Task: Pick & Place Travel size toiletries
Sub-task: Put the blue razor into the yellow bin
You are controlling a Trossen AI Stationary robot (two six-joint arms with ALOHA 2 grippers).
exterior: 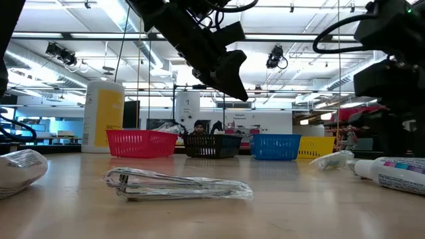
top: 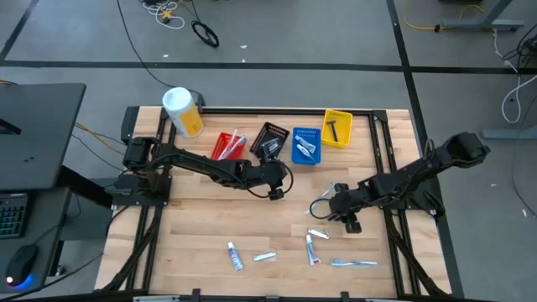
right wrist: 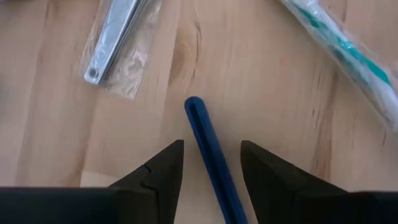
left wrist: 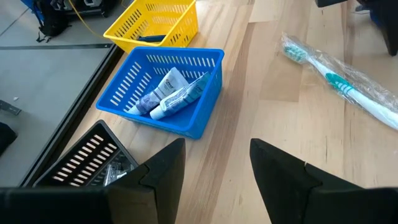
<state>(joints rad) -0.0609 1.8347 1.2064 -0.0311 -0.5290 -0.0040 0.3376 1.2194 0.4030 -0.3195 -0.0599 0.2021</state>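
My right hand spread, straddling slim blue razor flat on tabletop. My left hand spread, empty, near blue bin.

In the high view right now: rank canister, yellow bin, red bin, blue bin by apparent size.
1. Canister, largest.
2. Blue bin, red bin and yellow bin: too close to rank, and the left arm partly covers the red one.

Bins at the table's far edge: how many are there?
4, in a row: red bin, black bin, blue bin, yellow bin. None seems hidden.
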